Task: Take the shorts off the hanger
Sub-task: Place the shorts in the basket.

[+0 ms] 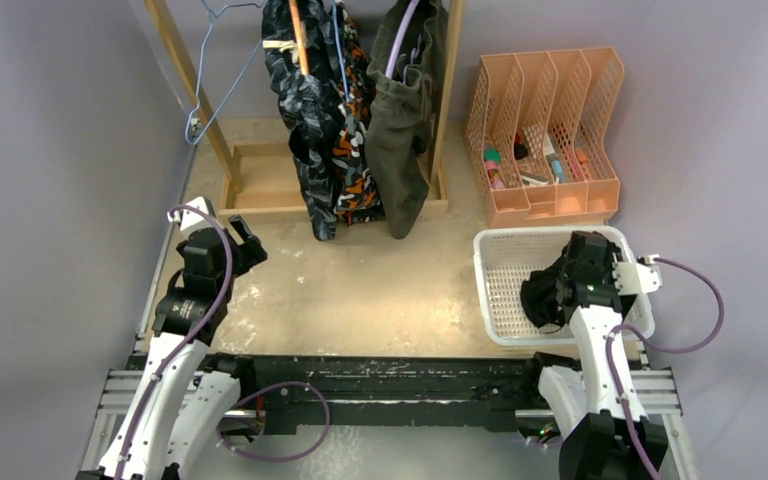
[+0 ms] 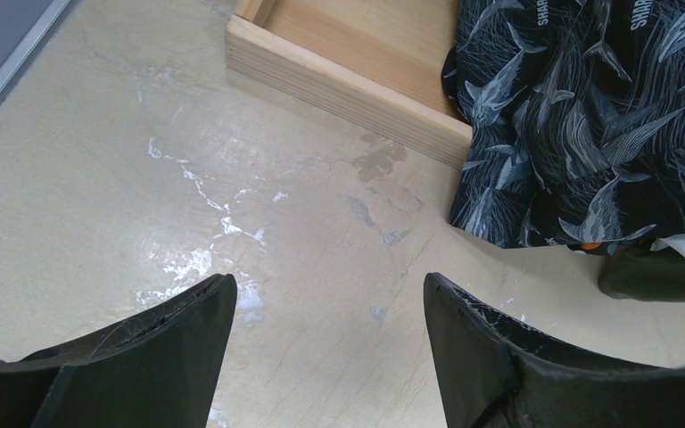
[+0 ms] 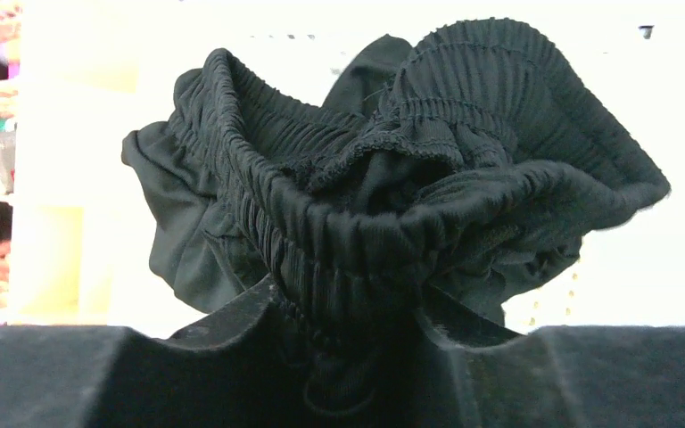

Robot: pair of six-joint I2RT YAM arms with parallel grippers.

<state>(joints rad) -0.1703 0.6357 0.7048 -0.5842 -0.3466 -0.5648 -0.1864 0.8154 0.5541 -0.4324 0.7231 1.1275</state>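
Note:
Three pairs of shorts hang on the wooden rack at the back: navy with pale print, orange-black-white camo and olive-green. The navy pair's hem also shows in the left wrist view. My right gripper is opening to let go of the plain black shorts, at the elastic waistband, over the white basket. My left gripper is open and empty, well above the table, left of the hanging shorts.
An empty pale blue hanger hangs at the rack's left. The rack's wooden base frame lies ahead of my left gripper. A peach file organizer with small items stands behind the basket.

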